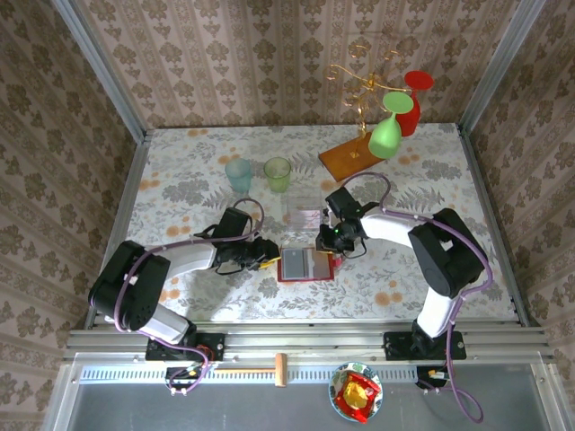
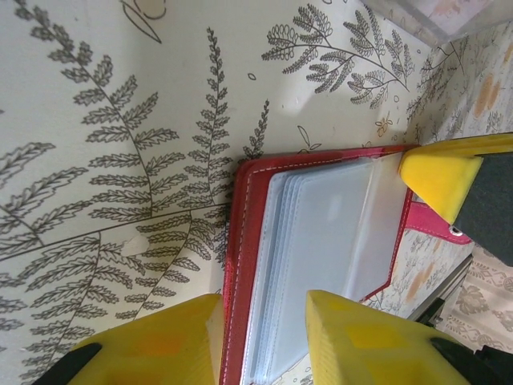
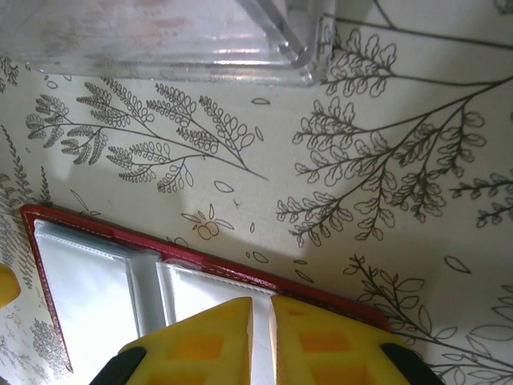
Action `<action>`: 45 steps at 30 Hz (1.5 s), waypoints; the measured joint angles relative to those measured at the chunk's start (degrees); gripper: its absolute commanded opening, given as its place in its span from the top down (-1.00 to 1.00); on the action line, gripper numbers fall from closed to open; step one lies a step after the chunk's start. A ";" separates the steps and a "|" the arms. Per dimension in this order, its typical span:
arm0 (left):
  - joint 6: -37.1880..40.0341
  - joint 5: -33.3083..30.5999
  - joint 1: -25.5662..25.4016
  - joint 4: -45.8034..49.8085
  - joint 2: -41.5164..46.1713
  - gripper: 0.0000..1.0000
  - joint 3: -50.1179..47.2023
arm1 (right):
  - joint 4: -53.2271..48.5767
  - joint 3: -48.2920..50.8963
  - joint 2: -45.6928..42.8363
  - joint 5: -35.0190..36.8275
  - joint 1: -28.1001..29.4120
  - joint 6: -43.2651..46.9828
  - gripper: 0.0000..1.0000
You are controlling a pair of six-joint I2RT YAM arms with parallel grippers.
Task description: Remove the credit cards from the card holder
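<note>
1. A bowl (image 1: 333, 395) of red and yellow bits sits off the desk (image 1: 180, 193), in front of its near edge.
2. The holder (image 1: 304, 266) lies open and flat just nearer than the desk's middle, clear sleeves (image 2: 321, 241) facing up. I cannot tell whether cards are inside.
3. The left tool (image 1: 268, 258) is at the holder's left edge, partly open. One finger (image 2: 152, 345) is outside the red rim and the other (image 2: 377, 345) is over the sleeves.
4. The right tool (image 1: 331, 244) is at the holder's far right corner, closed almost tight. A pale sliver shows in the slit, and what it is I cannot tell.
5. A clear tray (image 1: 304, 215) lies just beyond the holder.
6. Farther back stand a teal cup (image 1: 238, 173) and a green cup (image 1: 278, 171).
7. By the far right corner, a board (image 1: 349, 158) carries a wire stand (image 1: 359, 85), a green glass (image 1: 386, 135) and a red glass (image 1: 411, 108).
</note>
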State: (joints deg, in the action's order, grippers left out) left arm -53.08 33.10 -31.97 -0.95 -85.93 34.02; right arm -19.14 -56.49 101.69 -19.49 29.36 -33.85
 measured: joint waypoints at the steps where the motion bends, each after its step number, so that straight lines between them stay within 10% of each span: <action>1: -0.07 -0.02 -0.09 -0.02 0.00 0.34 0.04 | -0.28 -0.28 0.22 0.04 -0.11 0.35 0.67; 25: -1.90 1.62 -1.07 -6.03 -3.87 0.82 0.26 | 0.39 0.66 -6.40 -2.03 4.48 -8.44 0.55; 45: -2.21 1.86 -1.07 -7.19 -6.38 0.84 0.13 | 7.28 2.21 -1.14 -6.49 8.81 -17.40 0.37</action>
State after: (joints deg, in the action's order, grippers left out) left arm -55.29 34.96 -33.04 -8.14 -92.31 34.15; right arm -11.86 -54.28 100.55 -25.98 38.17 -51.24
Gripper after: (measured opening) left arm 0.080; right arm 0.317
